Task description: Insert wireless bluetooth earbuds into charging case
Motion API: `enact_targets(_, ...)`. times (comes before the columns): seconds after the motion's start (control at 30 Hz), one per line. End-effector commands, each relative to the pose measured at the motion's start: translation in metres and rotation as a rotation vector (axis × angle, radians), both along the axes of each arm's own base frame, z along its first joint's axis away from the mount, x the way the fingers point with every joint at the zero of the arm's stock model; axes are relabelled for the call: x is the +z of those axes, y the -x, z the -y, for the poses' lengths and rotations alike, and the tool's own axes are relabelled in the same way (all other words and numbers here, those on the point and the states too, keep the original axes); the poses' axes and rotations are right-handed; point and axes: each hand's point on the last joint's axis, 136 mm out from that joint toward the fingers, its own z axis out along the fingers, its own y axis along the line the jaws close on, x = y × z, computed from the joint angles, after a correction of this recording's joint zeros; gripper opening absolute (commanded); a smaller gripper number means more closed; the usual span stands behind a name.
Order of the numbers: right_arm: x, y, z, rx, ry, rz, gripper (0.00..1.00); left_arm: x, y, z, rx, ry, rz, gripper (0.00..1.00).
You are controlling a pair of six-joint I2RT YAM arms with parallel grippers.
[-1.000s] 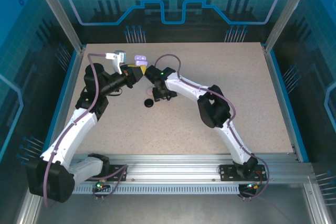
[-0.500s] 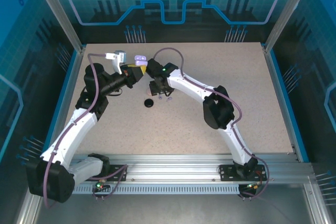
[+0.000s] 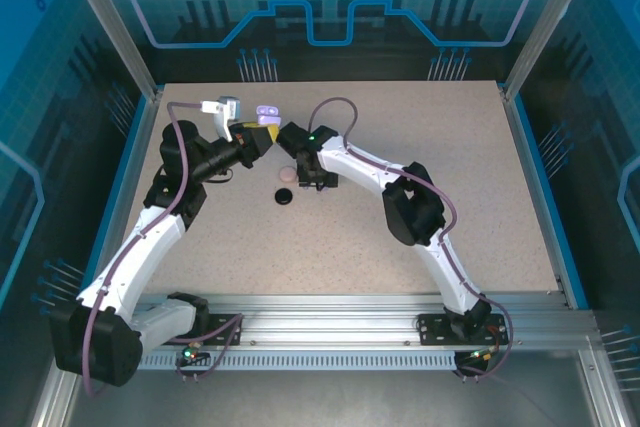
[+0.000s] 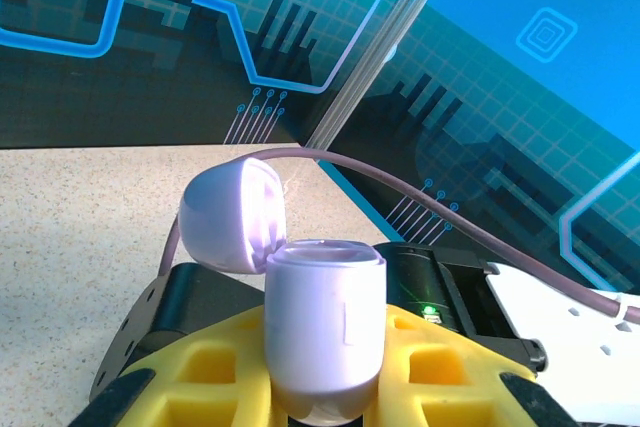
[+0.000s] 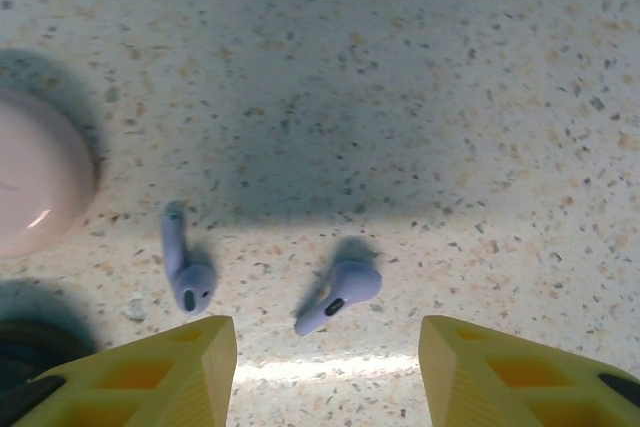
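1. Looking down from above, the left pincer (image 3: pixel 258 137) has the lavender charging case (image 3: pixel 266 112) raised at the far side of the tabletop (image 3: pixel 450 147). The right pincer (image 3: pixel 314 180) is down low just beside a pale pink case (image 3: pixel 287 175), and a black case (image 3: pixel 284 195) lies a little nearer the arm bases.
2. Over to the left wrist: that pincer is pressed tight on the lavender case body, which stands upright. Its lid (image 4: pixel 235 217) is thrown back on the hinge and the mouth faces up. The wells inside can't be made out from this angle.
3. Now the right wrist: two lavender earbuds lie loose on the tabletop, apart from each other and untouched. One earbud (image 5: pixel 340 297) sits just ahead of the gap, and the second earbud (image 5: pixel 185 272) is closer to the pink case at the frame's edge. The yellow fingers (image 5: pixel 170 367) are spread, with nothing between them.
4. By my read, this is the pickup of a first lavender earbud. Next, the right pincer needs to settle around the centred bud and close gently, because something this small could easily skitter away. Then it has to carry the bud across and seat it stem-down in the open case.
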Motion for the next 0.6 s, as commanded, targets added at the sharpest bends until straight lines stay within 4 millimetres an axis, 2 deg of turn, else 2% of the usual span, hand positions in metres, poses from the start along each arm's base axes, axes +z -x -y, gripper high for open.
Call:
enact_targets(0.0, -0.007, 0.002, 0.023, -0.11, 0.036, -0.011, 0.51, 0.001, 0.004, 0.001, -0.012, -0.01, 0.019, 0.0)
enact_targets(0.3, -0.02, 0.003, 0.025, -0.153, 0.012, -0.04, 0.46, 0.001, 0.004, 0.002, -0.016, -0.011, 0.019, 0.0)
enact_targets(0.57, -0.029, 0.003, 0.017, -0.148, -0.023, -0.061, 0.43, 0.0, 0.004, 0.001, -0.013, -0.014, 0.019, 0.0)
